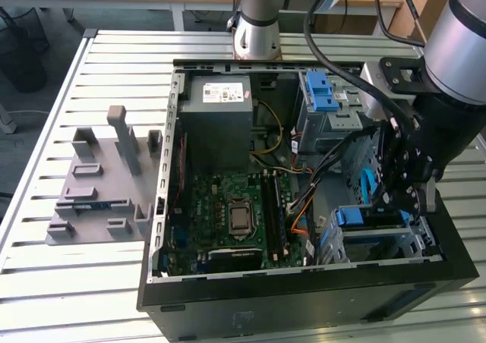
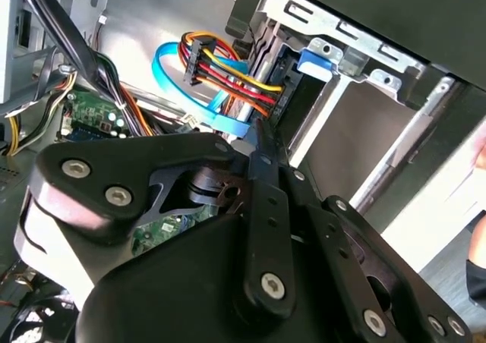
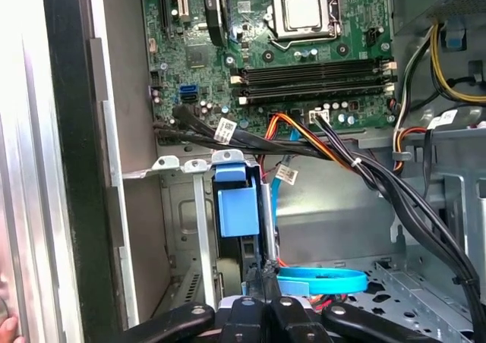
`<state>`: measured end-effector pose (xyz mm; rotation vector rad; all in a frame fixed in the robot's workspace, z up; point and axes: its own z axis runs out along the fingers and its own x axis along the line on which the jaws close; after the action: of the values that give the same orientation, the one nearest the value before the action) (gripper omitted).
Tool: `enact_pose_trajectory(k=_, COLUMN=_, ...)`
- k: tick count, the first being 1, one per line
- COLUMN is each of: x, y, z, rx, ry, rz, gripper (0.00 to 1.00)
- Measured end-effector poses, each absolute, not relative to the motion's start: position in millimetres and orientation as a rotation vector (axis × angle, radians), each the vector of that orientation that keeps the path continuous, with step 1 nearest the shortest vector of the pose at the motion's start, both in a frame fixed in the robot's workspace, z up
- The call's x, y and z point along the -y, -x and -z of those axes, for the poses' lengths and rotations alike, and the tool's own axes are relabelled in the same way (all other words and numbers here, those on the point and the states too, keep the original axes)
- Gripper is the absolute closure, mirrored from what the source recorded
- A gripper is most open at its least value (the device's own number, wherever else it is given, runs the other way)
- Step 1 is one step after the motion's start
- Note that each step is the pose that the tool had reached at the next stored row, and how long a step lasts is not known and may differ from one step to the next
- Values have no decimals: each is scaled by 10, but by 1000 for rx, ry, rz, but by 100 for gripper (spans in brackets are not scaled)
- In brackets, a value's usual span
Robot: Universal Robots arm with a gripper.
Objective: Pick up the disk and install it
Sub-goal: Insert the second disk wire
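The disk sits in the lower drive cage at the case's front corner, on the exterior view's right. Its blue end bracket faces the motherboard, and the dark body runs back into the cage. In the second wrist view the blue bracket shows at the cage mouth. My gripper hangs over the cage's far end, inside the case. Its fingers are shut together, with the tips right at the disk's rear edge. Whether they touch it I cannot tell.
The grey power-supply box and an upper cage with a blue latch stand at the back. The motherboard lies in the middle. A blue cable and coloured power wires run close by. A grey fixture lies outside.
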<state>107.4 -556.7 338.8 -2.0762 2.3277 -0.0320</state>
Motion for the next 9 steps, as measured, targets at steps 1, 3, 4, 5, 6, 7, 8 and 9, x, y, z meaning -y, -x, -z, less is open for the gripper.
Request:
enact_pose_trajectory(k=1, x=5567, y=-1074, z=-3401, rx=-2328, ry=2076, rz=32, gripper=89)
enact_pose_trajectory(k=3, x=5567, y=-1074, z=-3421, rx=-2328, ry=2076, rz=32, gripper=89)
enact_pose_trajectory(k=4, x=5567, y=-1074, z=-3423, rx=-2328, ry=2076, rz=31, gripper=89)
enact_pose_trajectory(k=5, x=5567, y=-1074, z=-3422, rx=-2328, ry=2076, rz=31, gripper=89)
enact_pose_trajectory(k=6, x=5567, y=-1074, z=-3423, rx=-2328, ry=2076, rz=31, gripper=89)
enact_pose_trajectory(k=7, x=5567, y=-1074, z=-3423, rx=-2328, ry=2076, rz=32, gripper=89)
enact_pose_trajectory(k=8, x=5567, y=-1075, z=-3423, rx=-2328, ry=2076, rz=32, gripper=89)
enact_pose_trajectory(k=9, x=5567, y=-1075, z=-3422, rx=-2328, ry=2076, rz=32, gripper=89)
